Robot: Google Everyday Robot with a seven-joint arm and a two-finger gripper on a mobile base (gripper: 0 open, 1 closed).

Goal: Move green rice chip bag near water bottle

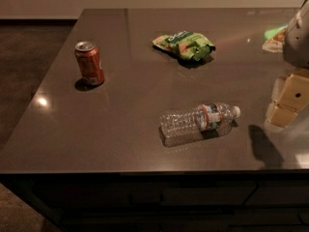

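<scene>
At the table's [120, 129] right edge hangs the gripper [288, 103], its grip I cannot tell; green bag [185, 44] lies well apart from bottle [199, 122].

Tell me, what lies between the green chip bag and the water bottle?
Only bare table separates green rice chip bag and water bottle, camera view; pincer at right edge.

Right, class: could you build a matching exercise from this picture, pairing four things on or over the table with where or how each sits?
Things:
1. red metal soda can
2. bright green wrinkly foil rice chip bag
3. clear ribbed plastic water bottle
4. cream-coloured gripper

Places:
A. far right, over the dark glossy table
B. lying on its side, near front
C. standing upright, left
D. lying at far middle

Pairs: 1-C, 2-D, 3-B, 4-A.
</scene>
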